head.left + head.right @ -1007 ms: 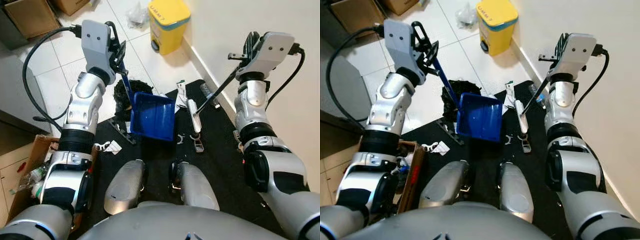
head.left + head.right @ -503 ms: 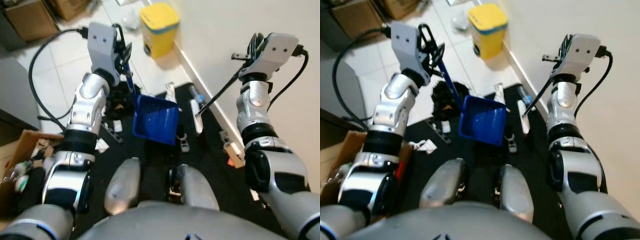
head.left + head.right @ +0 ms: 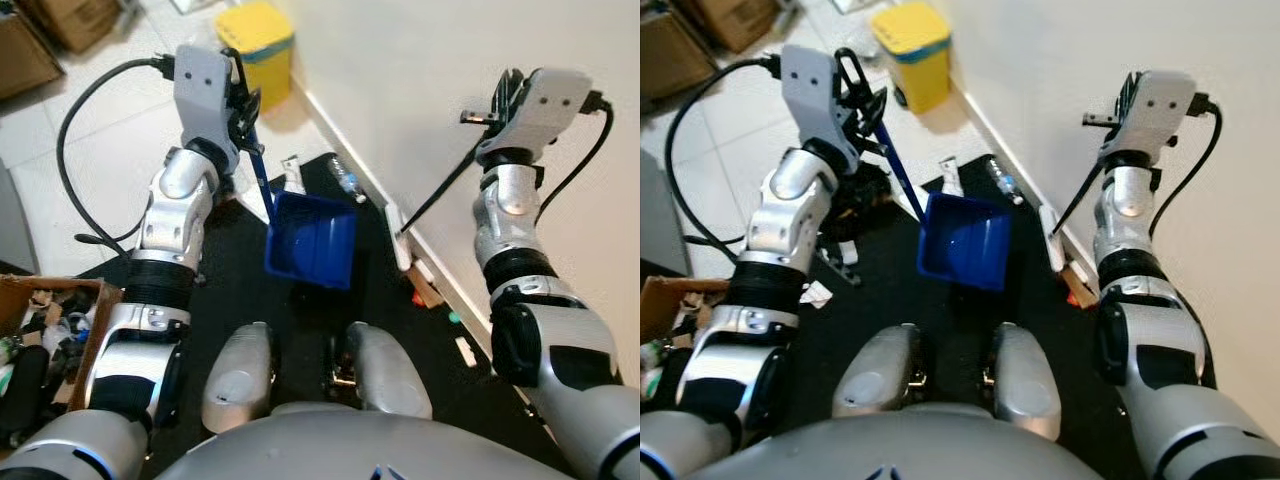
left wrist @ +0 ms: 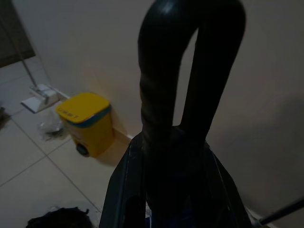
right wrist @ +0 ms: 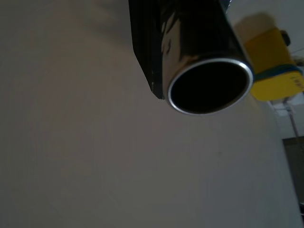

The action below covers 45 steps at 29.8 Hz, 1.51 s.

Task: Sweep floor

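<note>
The left gripper (image 3: 243, 100) is closed on the top of the dustpan handle (image 3: 258, 165), its jaws pinched around the dark blue rod just below the grip end. The blue dustpan (image 3: 312, 240) hangs from that rod, tilted, its open mouth facing up above the black mat (image 3: 240, 290) between the robot's knees and the wall. The right gripper (image 3: 500, 100) is raised at about the same height beside the wall, its jaws clamped on the upper end of the broom handle (image 3: 440, 190), a thin dark metal tube that runs down and inward to the white broom head (image 3: 398, 235). The head rests where the mat meets the skirting, just beside the pan's right edge.

Around them lies the litter: a clear bottle (image 3: 344, 180) and a white scrap (image 3: 292, 176) on the mat near the wall, small bits (image 3: 425, 290) along the skirting, and a dark heap (image 3: 855, 195) on the tiles by the left arm. A yellow bin (image 3: 255, 38) stands farther along the wall, and a cardboard box (image 3: 40, 310) of rubbish sits to the left.

Both tools look light and stiff, probably hard plastic on thin tubes. Held at the far ends, they have long levers, so small wrist turns would swing the head and pan widely. The smooth tube may twist in the jaws, so a firm hold near the top suits best.
</note>
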Available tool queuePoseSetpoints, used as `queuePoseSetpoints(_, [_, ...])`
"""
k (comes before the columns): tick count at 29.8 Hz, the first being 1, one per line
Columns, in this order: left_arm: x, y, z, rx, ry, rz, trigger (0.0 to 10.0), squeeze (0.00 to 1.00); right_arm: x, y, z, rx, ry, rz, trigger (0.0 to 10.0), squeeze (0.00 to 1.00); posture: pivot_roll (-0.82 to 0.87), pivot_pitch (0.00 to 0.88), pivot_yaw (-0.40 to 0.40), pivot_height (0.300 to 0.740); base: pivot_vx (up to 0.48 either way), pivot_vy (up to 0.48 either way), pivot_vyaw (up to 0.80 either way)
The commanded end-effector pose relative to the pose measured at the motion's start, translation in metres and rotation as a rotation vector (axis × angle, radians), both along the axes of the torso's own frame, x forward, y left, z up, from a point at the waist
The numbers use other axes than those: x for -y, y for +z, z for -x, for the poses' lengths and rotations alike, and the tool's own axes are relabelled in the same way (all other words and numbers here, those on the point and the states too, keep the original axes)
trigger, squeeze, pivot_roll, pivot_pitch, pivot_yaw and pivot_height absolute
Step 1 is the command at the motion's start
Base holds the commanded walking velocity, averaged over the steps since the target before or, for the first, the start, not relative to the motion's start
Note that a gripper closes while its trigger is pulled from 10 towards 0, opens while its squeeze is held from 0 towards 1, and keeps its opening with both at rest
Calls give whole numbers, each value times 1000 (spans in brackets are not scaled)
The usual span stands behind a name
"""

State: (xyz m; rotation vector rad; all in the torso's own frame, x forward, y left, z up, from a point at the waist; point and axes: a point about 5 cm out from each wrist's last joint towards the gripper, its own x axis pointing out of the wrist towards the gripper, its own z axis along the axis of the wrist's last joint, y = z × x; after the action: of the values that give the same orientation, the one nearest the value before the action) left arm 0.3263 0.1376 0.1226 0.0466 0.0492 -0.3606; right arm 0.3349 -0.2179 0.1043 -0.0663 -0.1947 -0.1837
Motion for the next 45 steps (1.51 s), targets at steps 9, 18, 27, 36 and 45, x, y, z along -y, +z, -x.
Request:
queuePoseSetpoints(9, [-26, -6, -4, -19, 142, -63, 10000, 0, -9, 2, -2, 5, 46, 5, 10000, 0, 154, 0, -5, 740, 0, 0, 0])
queuePoseSetpoints(18, [-64, -12, 2, -49, 160, -98, 10000, 0, -16, -3, -2, -9, 62, -15, 10000, 0, 164, 0, -8, 740, 0, 0, 0])
queuePoseSetpoints(27, [-112, -16, 2, -121, 263, -90, 10000, 0, -43, -3, -14, -60, 133, -47, 10000, 0, 190, 22, -26, 740, 0, 0, 0])
queuePoseSetpoints(36, [-117, -24, 6, -79, 316, -77, 10000, 0, -54, -2, -22, -112, 169, -53, 10000, 0, 225, 40, -62, 740, 0, 0, 0])
queuePoseSetpoints(45, [-112, -12, 9, 68, 304, -50, 10000, 0, -53, 2, -28, -134, 184, -97, 10000, 0, 261, 49, -100, 740, 0, 0, 0])
